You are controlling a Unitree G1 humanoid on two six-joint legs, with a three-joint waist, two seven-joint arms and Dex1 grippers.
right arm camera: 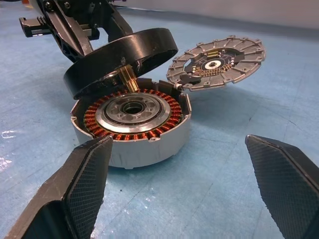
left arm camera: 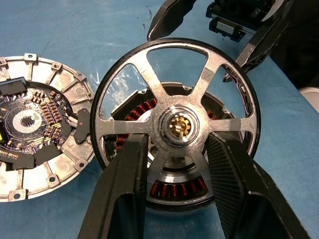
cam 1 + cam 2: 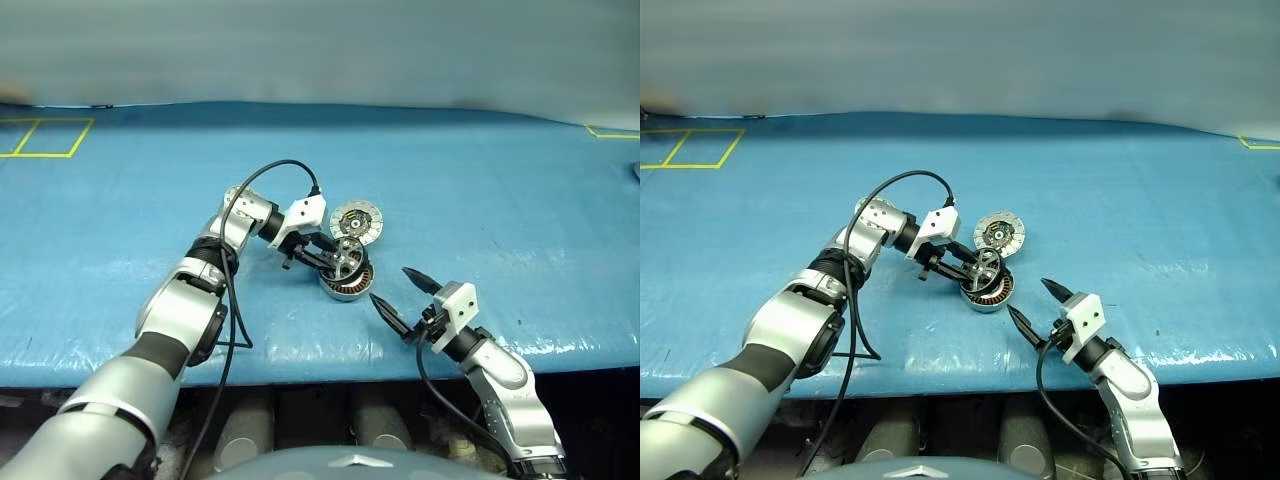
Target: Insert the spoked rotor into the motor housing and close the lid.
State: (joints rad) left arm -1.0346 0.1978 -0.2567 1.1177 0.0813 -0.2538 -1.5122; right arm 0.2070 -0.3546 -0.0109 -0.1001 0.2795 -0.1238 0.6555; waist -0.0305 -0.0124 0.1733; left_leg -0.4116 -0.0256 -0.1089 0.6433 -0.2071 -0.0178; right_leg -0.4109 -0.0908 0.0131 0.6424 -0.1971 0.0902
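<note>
I have the left gripper (image 2: 172,164) clamped on the spoked rotor (image 2: 174,107), a shiny silver wheel with a black rim, thin spokes and a brass-coloured hub; its two black fingers (image 2: 124,194) pinch the lower spokes on either side of the hub. The rotor hangs tilted just above the motor housing (image 1: 132,124), a round silver-walled cup ringed with copper-brown windings around a grey centre, and its brass shaft (image 1: 130,78) points down toward the housing's central bore (not seated yet). The housing sits on the blue-covered bench (image 3: 500,200). From the housing, the lid (image 3: 357,221), a flat pale silver disc with a dark circuit-patterned face, lies at about one o'clock, one edge propped on the housing's rim. The right gripper (image 3: 400,293) waits at four o'clock from the housing, fingers spread wide and grasping nothing.
</note>
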